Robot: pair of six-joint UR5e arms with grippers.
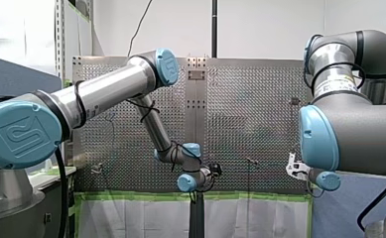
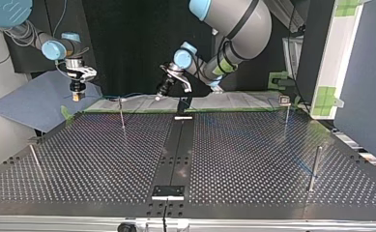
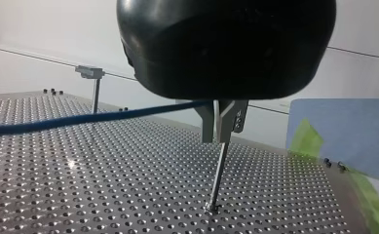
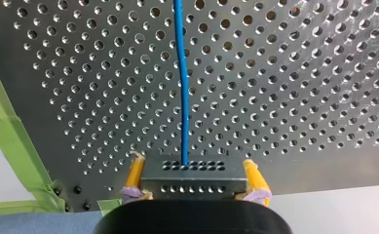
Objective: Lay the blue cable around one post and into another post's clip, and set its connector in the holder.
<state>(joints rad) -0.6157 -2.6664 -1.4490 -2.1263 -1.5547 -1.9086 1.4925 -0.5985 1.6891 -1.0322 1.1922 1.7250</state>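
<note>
The blue cable runs from a grey perforated connector block out over the perforated plate. My right gripper is shut on that connector, one yellow pad on each side. In the top view it hangs at the left over the table's far edge. My left gripper, black with metal fingers, is shut on the blue cable, off to one side of a thin post. It hangs near the middle of the far edge. A post with a clip stands further off.
Several thin posts stand on the perforated table: one near my left gripper, a clipped one at the far right, one at the right, one at the left. A black holder plate sits at the near middle. Green tape edges the plate.
</note>
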